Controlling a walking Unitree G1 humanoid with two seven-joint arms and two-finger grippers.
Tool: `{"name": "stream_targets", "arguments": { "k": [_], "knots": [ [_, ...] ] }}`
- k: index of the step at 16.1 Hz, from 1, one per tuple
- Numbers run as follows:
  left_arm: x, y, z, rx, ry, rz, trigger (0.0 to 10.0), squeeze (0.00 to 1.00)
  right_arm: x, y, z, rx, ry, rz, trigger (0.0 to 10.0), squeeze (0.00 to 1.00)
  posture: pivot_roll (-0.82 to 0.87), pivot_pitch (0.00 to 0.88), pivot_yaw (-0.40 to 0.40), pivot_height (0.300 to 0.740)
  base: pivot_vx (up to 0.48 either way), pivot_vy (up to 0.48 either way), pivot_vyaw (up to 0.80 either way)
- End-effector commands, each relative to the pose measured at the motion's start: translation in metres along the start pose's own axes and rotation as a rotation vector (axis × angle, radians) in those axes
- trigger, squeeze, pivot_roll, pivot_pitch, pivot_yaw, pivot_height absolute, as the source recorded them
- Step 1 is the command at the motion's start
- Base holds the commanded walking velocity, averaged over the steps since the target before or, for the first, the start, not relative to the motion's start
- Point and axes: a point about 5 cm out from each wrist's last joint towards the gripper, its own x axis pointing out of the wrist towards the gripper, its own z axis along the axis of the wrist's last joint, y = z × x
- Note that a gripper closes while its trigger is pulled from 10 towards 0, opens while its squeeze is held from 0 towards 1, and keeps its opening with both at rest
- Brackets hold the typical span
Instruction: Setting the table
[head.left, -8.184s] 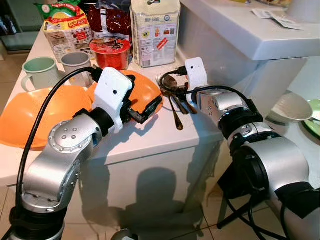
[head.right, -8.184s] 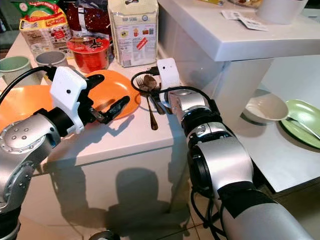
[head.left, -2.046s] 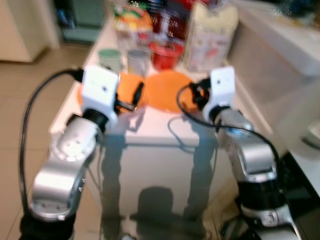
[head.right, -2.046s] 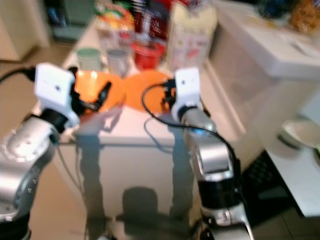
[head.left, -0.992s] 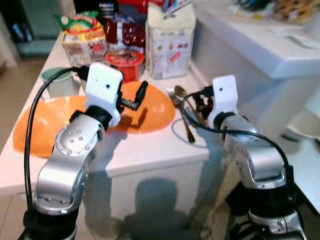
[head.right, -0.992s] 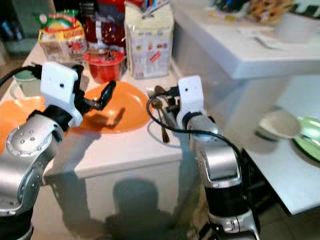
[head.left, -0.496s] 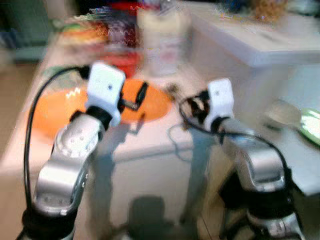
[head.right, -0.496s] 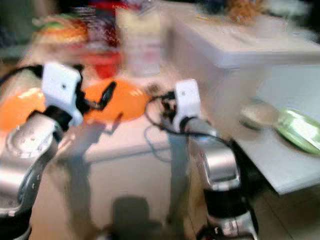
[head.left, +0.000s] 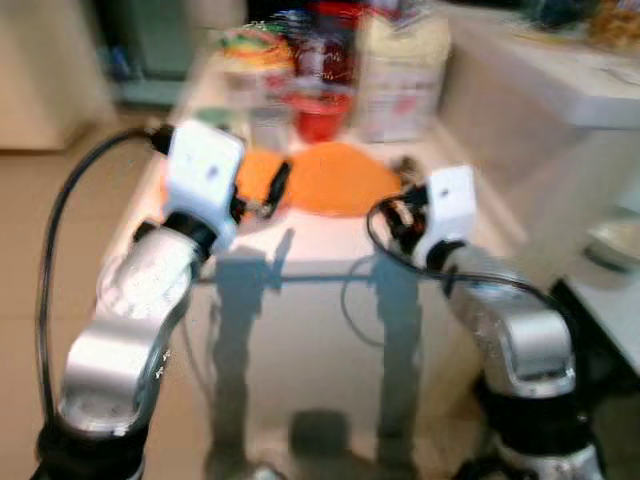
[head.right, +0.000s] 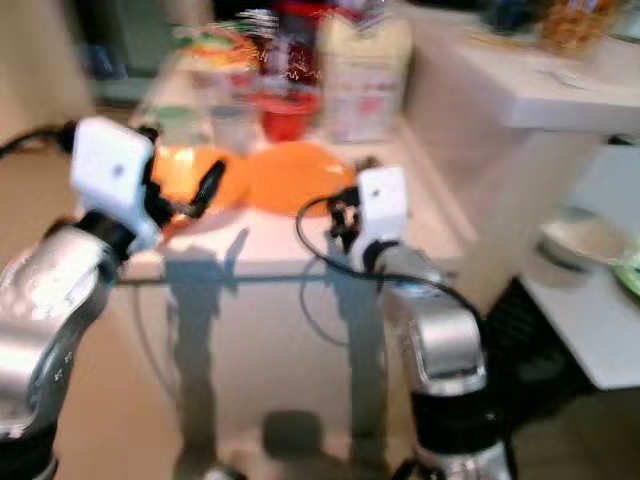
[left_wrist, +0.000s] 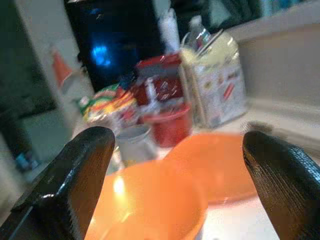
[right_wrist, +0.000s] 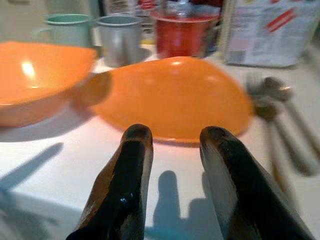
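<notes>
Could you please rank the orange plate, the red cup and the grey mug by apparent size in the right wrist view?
1. Orange plate, clearly the largest.
2. Red cup and grey mug look about alike; both stand farther back, so I would not rank them.

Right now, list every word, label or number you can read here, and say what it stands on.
None can be read.
White carton: red stripes and print, too blurred.
Yellow bag: bright printing, too blurred.
Red cup: no legible lettering.
Mugs: plain.
</notes>
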Motion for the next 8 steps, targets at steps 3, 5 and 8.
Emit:
{"name": "stream_targets", "arguments": {
  "k": [3,5,8],
  "knots": [
    [0.004,-0.002,0.002,0.0,-0.002,-0.024,10.0,0.0,-0.002,-0.014,0.004,0.018,-0.025,-0.099,10.0,0.0,0.11,0.0,-0.03,0.74,0.316,0.0,0.53],
    [0.005,-0.002,0.003,-0.001,-0.004,-0.029,10.0,0.0,-0.003,-0.019,0.004,0.021,-0.025,-0.134,10.0,0.0,0.11,0.0,-0.026,0.74,0.322,0.0,0.0],
    [0.005,-0.003,0.003,-0.004,-0.007,-0.036,10.0,0.0,-0.004,-0.024,0.004,0.006,-0.026,-0.173,10.0,0.0,0.11,0.0,-0.025,0.74,0.321,0.0,0.0]
  ]
}}
